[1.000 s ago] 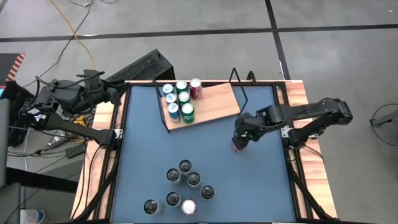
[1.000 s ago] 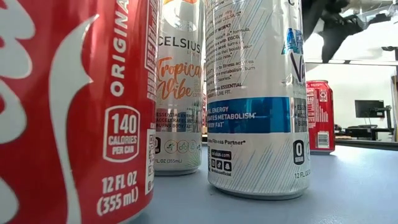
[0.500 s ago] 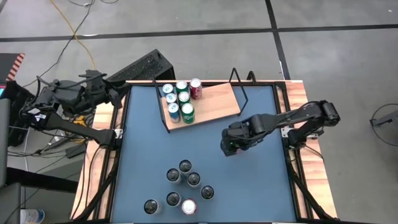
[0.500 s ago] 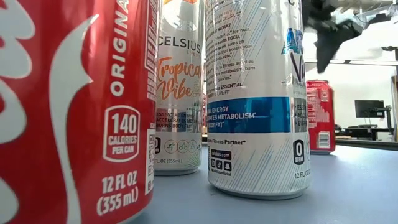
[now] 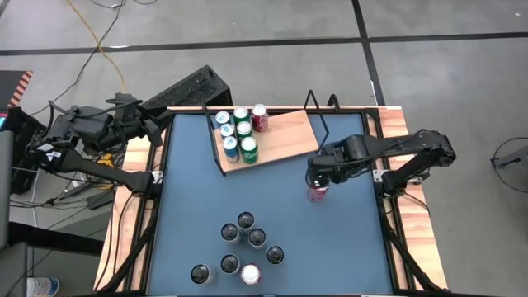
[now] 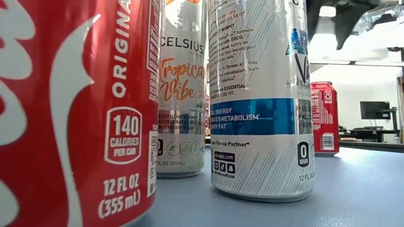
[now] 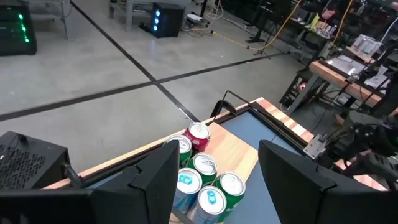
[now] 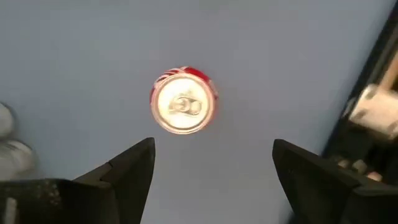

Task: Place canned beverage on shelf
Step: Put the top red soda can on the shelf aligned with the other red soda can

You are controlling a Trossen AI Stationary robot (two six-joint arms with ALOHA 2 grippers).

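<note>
Landmark: the shelf (image 5: pixel 280 136), a light-wood board in a thin black wire frame, lying askew at the far side of the blue bench (image 5: pixel 346 247).
Cans on the shelf: seven, packed at its left end; six with green or blue sides (image 5: pixel 242 132), one red can (image 5: pixel 260 116) at the far edge of the group.
Cans off the shelf, near group: seven upright cans (image 5: pixel 246 246) clustered on the bench well in front of the shelf; six show dark tops, one a red-rimmed top (image 5: pixel 251 273).
Cans off the shelf, single: one red beverage can (image 5: pixel 317 193), upright on the bench just off the shelf's right front corner, touching nothing.
Right tool (image 8: pixel 211 180): spread wide, holding nothing, directly above the single red can, pointing straight down at its top.
Right arm pose: reaches in from the bench's right edge, folded at the elbow.
Left tool (image 7: pixel 214 174): fingers half open, empty, beyond the shelf's left end, off the bench's far left corner, aimed toward the shelf.
</note>
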